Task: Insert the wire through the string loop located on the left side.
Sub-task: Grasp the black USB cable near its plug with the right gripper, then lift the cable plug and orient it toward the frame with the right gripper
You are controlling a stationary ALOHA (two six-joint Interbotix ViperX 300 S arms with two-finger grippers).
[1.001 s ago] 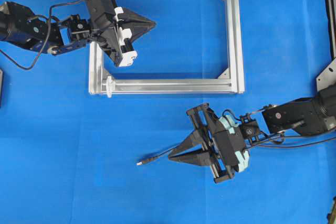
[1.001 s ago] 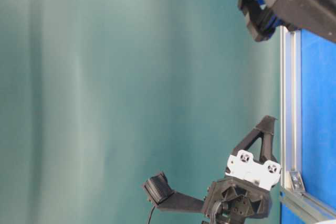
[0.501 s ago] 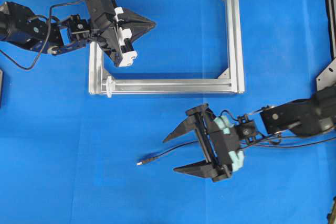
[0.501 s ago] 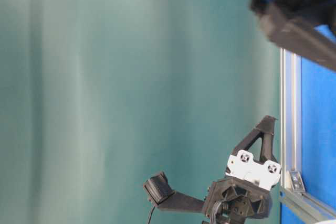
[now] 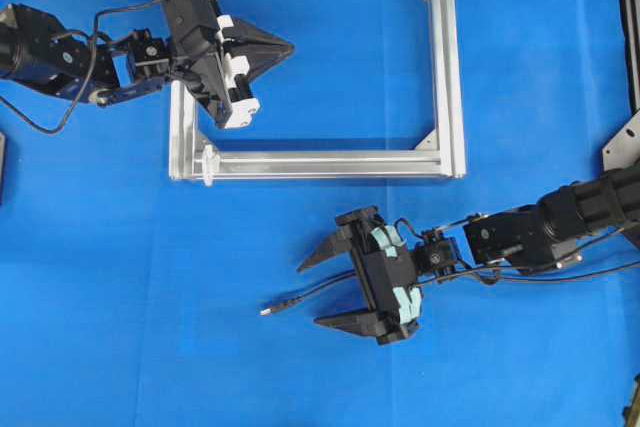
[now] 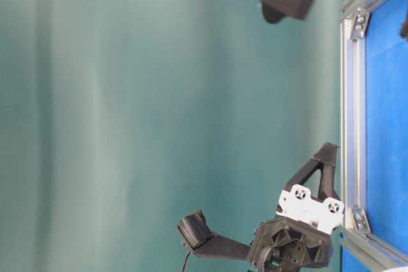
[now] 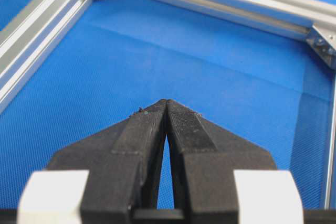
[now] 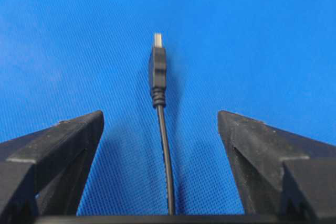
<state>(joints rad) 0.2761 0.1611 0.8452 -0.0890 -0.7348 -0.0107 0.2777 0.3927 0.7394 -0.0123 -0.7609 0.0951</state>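
Since a second ago our right gripper point(image 5: 311, 292) opened wide, straddling the wire point(image 8: 160, 119) lying untouched between its fingers on blue cloth point(image 5: 150, 297). Left gripper point(image 5: 288, 46) shut, empty. We read no labels.

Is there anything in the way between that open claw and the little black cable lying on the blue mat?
Nothing visible. The right gripper is open, its fingers either side of the wire, with only bare blue mat around the plug.
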